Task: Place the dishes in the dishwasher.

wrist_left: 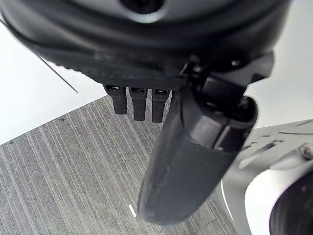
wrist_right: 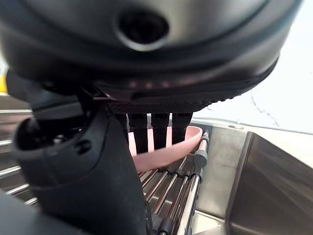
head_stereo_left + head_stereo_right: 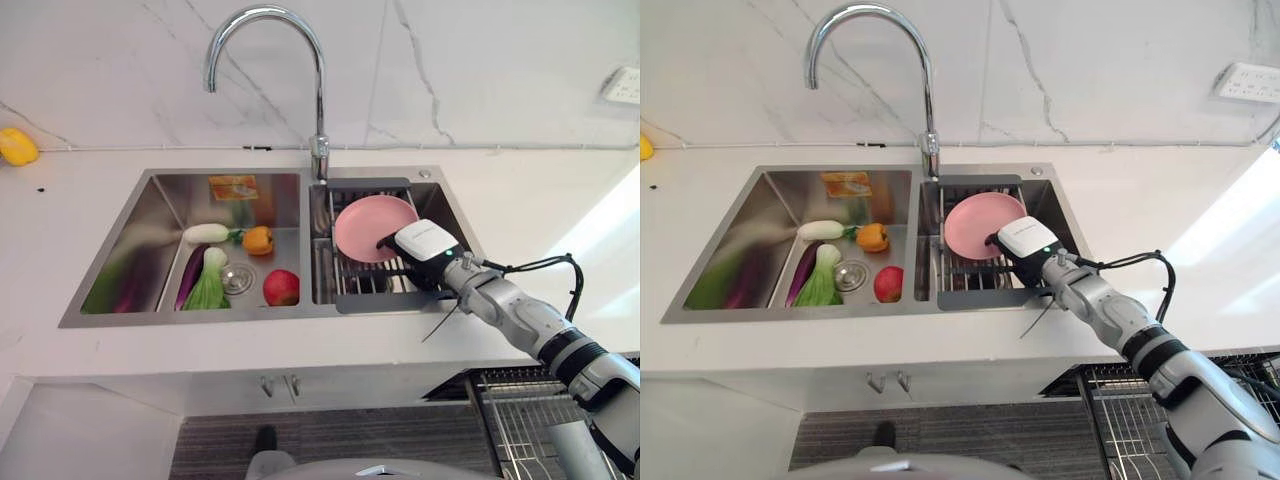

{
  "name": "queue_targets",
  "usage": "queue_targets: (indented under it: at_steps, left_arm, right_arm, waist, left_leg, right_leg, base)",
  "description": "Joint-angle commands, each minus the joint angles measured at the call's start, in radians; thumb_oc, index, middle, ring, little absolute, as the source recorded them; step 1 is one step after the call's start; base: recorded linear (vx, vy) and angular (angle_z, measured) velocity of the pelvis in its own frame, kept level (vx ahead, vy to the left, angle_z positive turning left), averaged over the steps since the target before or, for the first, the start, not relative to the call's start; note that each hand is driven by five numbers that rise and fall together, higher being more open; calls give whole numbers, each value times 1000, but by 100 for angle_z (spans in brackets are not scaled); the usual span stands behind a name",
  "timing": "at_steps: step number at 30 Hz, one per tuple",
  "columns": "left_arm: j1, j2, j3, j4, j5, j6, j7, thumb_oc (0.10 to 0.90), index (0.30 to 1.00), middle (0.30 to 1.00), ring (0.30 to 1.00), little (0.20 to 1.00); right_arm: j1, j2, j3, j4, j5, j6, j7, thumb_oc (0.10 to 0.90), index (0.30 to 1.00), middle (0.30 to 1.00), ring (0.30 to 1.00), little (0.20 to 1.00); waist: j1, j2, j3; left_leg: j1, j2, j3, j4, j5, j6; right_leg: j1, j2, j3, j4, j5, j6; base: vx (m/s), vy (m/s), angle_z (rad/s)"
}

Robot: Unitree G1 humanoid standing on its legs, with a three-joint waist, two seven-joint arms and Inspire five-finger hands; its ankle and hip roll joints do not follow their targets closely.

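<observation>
Plate [image 3: 372, 226]: pink, round, smooth, shallow; it leans tilted on the rack [image 3: 352, 281] in the right basin of the sink [image 3: 120, 262].
Right hand [image 3: 418, 246]: reaches in from the near right, with a white cover on its back; its fingers [image 2: 154, 131] extend straight over the plate's near rim, and whether they grip the rim cannot be told.
Right wrist view: shows the plate's curved rim against the fingers, and the rack's parallel metal rods.
Left hand [image 1: 195, 147]: hangs over striped grey floor [image 1: 63, 171], fingers straight, holding nothing.
Sink: brushed steel, two rectangular basins, with an arched chrome tap [image 3: 268, 70] at the far edge.
Left basin: white radish [image 3: 206, 233], orange pepper [image 3: 258, 240], red apple [image 3: 281, 288], purple eggplant [image 3: 190, 276], leafy greens [image 3: 210, 285].
Counter [image 3: 520, 200]: white, smooth; a yellow object [image 3: 17, 146] lies far left.
Wire basket [image 3: 1120, 410]: near right, below the counter.
</observation>
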Motion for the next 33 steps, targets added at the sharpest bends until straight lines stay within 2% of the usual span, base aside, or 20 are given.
queue_targets:
  at_steps: [1, 7, 12, 14, 16, 18, 20, 22, 23, 26, 28, 31, 32, 33]
  left_arm:
    - [-91, 45, -77, 38, 33, -4, 27, 800, 900, 900, 900, 900]
    - [-91, 49, -89, 34, 64, -4, 26, 800, 900, 900, 900, 900]
    - [-90, 43, -87, 51, 68, 3, 31, 800, 900, 900, 900, 900]
    - [-88, 44, -88, 57, 75, 7, 32, 800, 900, 900, 900, 900]
    - [-91, 36, -91, 61, 78, 11, 35, 800, 900, 900, 900, 900]
    - [-89, 37, -87, 63, 78, 10, 37, 800, 900, 900, 900, 900]
    - [-91, 32, -87, 64, 77, 11, 40, 800, 900, 900, 900, 900]
    - [-94, 27, -83, 70, 78, 18, 48, 800, 900, 900, 900, 900]
    - [-95, 24, -69, 68, 75, 22, 52, 800, 900, 900, 900, 900]
    - [-94, 21, -58, 66, 70, 24, 55, 800, 900, 900, 900, 900]
    - [-88, 16, -35, 64, 64, 31, 56, 800, 900, 900, 900, 900]
    - [-83, 18, -24, 63, 61, 34, 55, 800, 900, 900, 900, 900]
    - [-82, 16, -10, 63, 57, 37, 53, 800, 900, 900, 900, 900]
    - [-82, 18, -13, 63, 57, 37, 53, 800, 900, 900, 900, 900]
  right_arm:
    - [-173, -1, -3, -2, -26, 11, -83, 400, 300, 300, 300, 300]
    - [-181, -18, 20, -42, -58, -4, -86, 400, 300, 300, 300, 300]
    - [-182, -14, 19, -86, -27, -12, -85, 400, 300, 300, 300, 300]
    - [-197, -63, -2, -110, 16, -25, -95, 400, 300, 300, 300, 300]
    - [-182, -48, -13, -155, 16, -21, -108, 400, 300, 300, 300, 300]
    - [-186, -97, -41, -166, 44, -25, -117, 400, 300, 300, 300, 300]
    - [-168, -82, -58, -211, 37, -16, -128, 400, 300, 300, 300, 300]
    - [-146, -68, -95, -249, 25, -6, -145, 400, 300, 300, 300, 300]
    - [-118, -69, -159, -311, 44, 6, -160, 400, 300, 300, 300, 300]
    - [-79, -83, -240, -391, 72, 11, -175, 400, 300, 300, 300, 300]
    - [-25, -108, -350, -482, 96, 13, -206, 400, 300, 300, 300, 300]
    - [19, -128, -428, -545, 115, 20, -213, 400, 300, 300, 300, 300]
    - [55, -142, -499, -596, 133, 23, -227, 400, 300, 300, 300, 300]
    - [66, -143, -509, -604, 134, 24, -224, 400, 300, 300, 300, 300]
  waist:
    - [40, -1, 11]
    - [41, -1, 6]
    - [41, 0, 1]
    - [38, -3, -4]
    - [36, 1, -5]
    - [32, -1, -8]
    - [29, 2, -8]
    - [24, 4, -8]
    - [18, 6, -9]
    - [12, 6, -10]
    - [-5, 7, -11]
    - [-10, 4, -12]
    - [-22, 2, -14]
    - [-18, 0, -14]
  left_leg:
    - [104, -20, -8, 14, -177, 32]
    - [110, -18, -6, 14, -180, 31]
    - [114, -16, -2, 13, -181, 30]
    - [116, -14, 1, 13, -181, 28]
    - [118, -15, 1, 14, -181, 29]
    - [119, -14, 3, 13, -181, 29]
    - [121, -15, 4, 13, -181, 30]
    - [121, -18, 7, 13, -182, 31]
    - [123, -20, 10, 13, -184, 33]
    - [124, -24, 14, 12, -185, 35]
    - [128, -29, 21, 12, -190, 39]
    - [132, -35, 27, 12, -194, 42]
    - [136, -42, 35, 13, -199, 47]
    - [136, -43, 36, 13, -199, 47]
  right_leg:
    - [-15, -49, 1, 16, -66, 26]
    - [-9, -49, -3, 16, -69, 26]
    - [-9, -50, -2, 16, -68, 26]
    - [-6, -52, -3, 16, -69, 27]
    - [-5, -51, -1, 16, -69, 26]
    - [-3, -52, -1, 16, -69, 27]
    - [-4, -53, 0, 16, -68, 27]
    - [-6, -55, 3, 16, -64, 28]
    - [-9, -58, 6, 16, -60, 29]
    - [-11, -62, 9, 16, -55, 32]
    - [-15, -68, 15, 16, -48, 36]
    - [-16, -74, 19, 16, -41, 39]
    - [-19, -82, 26, 17, -33, 43]
    - [-19, -83, 27, 17, -32, 43]
  base:
    - [-5, -3, 6]
    - [-2, -2, 3]
    - [0, 0, 0]
    - [0, 0, 0]
    - [0, 0, 0]
    - [0, 0, 0]
    - [0, 0, 0]
    - [-24, 19, -3]
    - [-57, 41, -5]
    - [-27, 29, -2]
    - [-35, 49, -3]
    - [-22, 47, -10]
    - [-26, 53, -14]
    - [-35, 85, -7]
